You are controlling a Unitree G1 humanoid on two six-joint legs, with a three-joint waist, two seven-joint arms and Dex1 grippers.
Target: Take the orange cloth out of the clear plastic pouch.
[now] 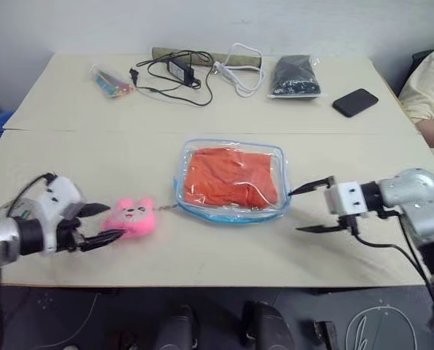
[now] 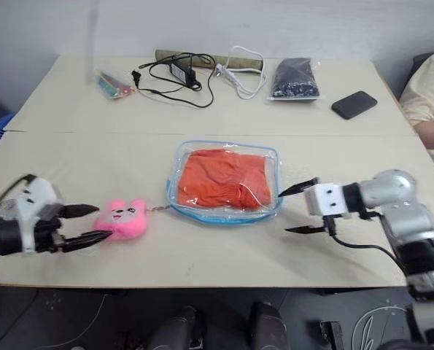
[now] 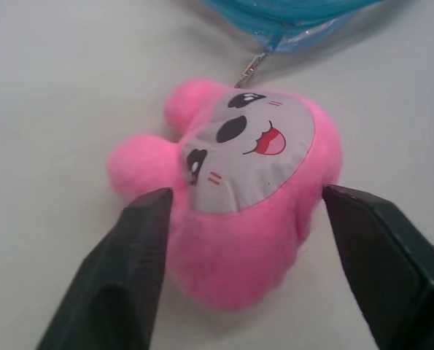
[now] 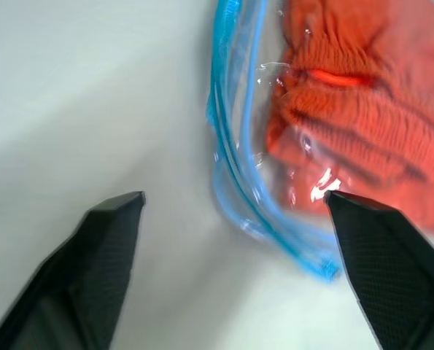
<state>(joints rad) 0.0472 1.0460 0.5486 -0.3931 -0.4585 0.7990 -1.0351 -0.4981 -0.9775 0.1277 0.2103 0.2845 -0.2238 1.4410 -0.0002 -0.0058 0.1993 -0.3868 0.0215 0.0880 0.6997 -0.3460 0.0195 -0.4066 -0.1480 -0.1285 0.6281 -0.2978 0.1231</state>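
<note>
The left tool (image 1: 103, 224) stood wide open, its fingers on either side of a pink plush toy (image 1: 131, 217) without clamping it. A short chain joined the toy to the clear plastic pouch (image 1: 233, 180), which lay flat mid-counter (image 1: 71, 153) with the orange cloth (image 1: 230, 177) inside. The right tool (image 1: 315, 207) gaped wide just beside the pouch's right edge, holding nothing

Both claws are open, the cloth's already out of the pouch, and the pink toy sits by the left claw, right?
Not quite: the cloth is still inside the pouch, as the left eye view shows. Both claws, left and right, are open, with the pink toy by the left.
</note>
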